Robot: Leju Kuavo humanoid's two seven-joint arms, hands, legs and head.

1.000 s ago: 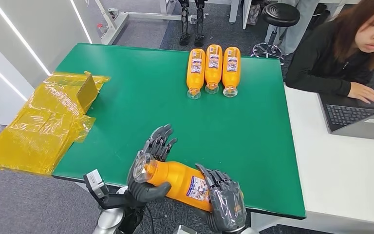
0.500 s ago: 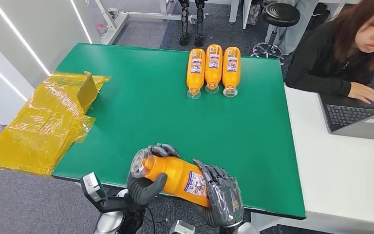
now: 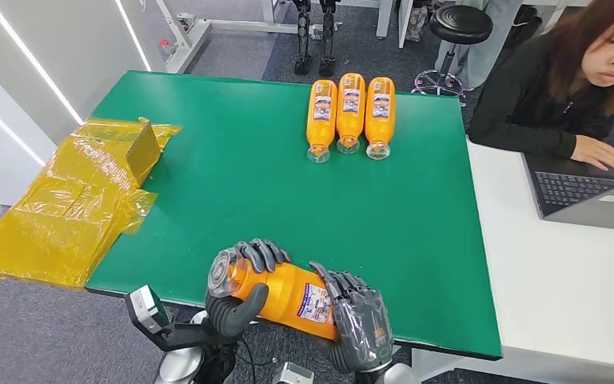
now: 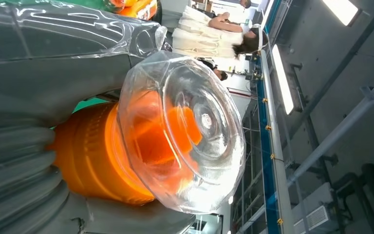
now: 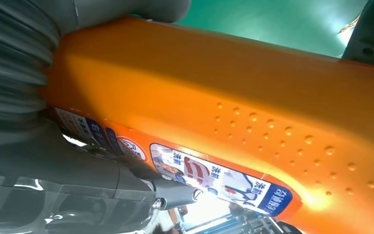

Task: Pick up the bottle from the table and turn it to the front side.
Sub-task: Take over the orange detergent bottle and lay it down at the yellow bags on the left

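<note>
Bottle (image 3: 288,293) grasped between left robot hand (image 3: 240,288) at cap end and right robot hand (image 3: 356,324).

Orange bottle (image 3: 288,293) with clear cap and blue-white label, green table (image 3: 232,168), yellow plastic wrap (image 3: 64,204)

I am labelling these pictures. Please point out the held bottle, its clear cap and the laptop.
Bottle (image 3: 288,290), head view, on its orange body between the hands.
Cap (image 4: 195,122), left wrist view, on the clear cap's face.
Laptop (image 3: 580,190), head view, on its keyboard.
</note>
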